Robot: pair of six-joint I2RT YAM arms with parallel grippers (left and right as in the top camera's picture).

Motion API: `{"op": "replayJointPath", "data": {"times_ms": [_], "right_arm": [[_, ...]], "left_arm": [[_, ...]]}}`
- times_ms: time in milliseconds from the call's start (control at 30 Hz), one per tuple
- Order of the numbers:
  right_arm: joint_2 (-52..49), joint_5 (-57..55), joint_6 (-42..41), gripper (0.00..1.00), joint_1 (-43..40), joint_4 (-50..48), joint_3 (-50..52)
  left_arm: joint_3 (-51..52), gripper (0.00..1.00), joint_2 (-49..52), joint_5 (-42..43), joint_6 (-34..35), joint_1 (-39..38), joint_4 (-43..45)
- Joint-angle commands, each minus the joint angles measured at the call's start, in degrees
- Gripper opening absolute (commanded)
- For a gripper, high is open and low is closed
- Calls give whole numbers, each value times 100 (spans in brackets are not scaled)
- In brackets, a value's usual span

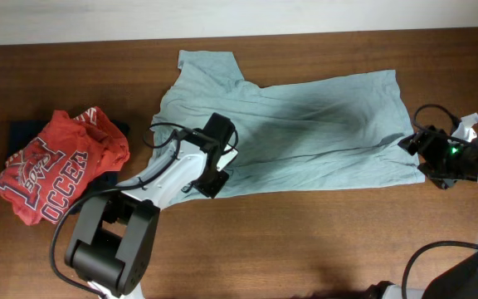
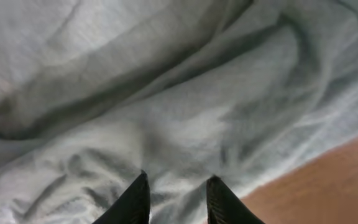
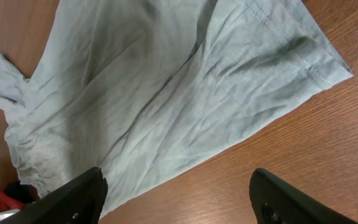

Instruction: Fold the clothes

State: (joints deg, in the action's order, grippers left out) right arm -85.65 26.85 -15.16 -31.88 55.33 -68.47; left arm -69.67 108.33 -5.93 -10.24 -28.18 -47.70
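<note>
The pale grey-teal T-shirt [image 1: 305, 124] lies spread across the middle of the table, wrinkled, with one sleeve [image 1: 210, 66] at the far left. My left gripper [image 1: 216, 170] is down on its near left edge. In the left wrist view its jaws [image 2: 178, 177] stand a little apart, open, with the tips on the cloth [image 2: 166, 93] and fabric lying between them. My right gripper [image 1: 412, 148] hangs wide open by the shirt's right hem [image 3: 303, 56]. In the right wrist view the shirt's edge and bare wood show between its fingers [image 3: 178, 174].
A red printed shirt [image 1: 52, 174] lies crumpled at the left on top of a dark navy garment [image 1: 23, 133]. A small white object [image 1: 467, 124] sits beside the right arm. Bare wooden table [image 1: 322, 241] runs along the near side of the T-shirt.
</note>
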Motion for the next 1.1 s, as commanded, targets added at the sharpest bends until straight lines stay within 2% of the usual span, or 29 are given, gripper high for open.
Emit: {"op": "replayJointPath", "data": {"times_ms": [0, 167, 300, 400, 733, 867, 933, 1000, 1067], "right_arm": [[81, -74, 37, 78, 42, -4, -98], [81, -74, 37, 78, 42, -2, -98], [81, -74, 37, 78, 42, -2, -98], [81, -74, 35, 78, 42, -4, -98], [81, -72, 35, 78, 42, 7, -98], [81, -72, 37, 78, 42, 63, -98], [81, -74, 35, 78, 42, 52, -98], [81, -74, 35, 78, 42, 37, -98], [81, -74, 35, 78, 42, 37, -98]], "left_arm": [[66, 30, 46, -321, -55, -31, 151], [66, 29, 46, -442, -101, -15, 339], [55, 20, 46, -466, -175, -15, 356], [-70, 17, 44, -822, -208, -15, 348], [-603, 16, 39, -1043, -702, -11, 435], [-699, 18, 39, -791, -304, -70, -310], [-699, 21, 42, -317, -205, -76, -562], [-660, 23, 42, 173, 15, -76, -656], [-601, 24, 46, 304, 57, -76, -621]]}}
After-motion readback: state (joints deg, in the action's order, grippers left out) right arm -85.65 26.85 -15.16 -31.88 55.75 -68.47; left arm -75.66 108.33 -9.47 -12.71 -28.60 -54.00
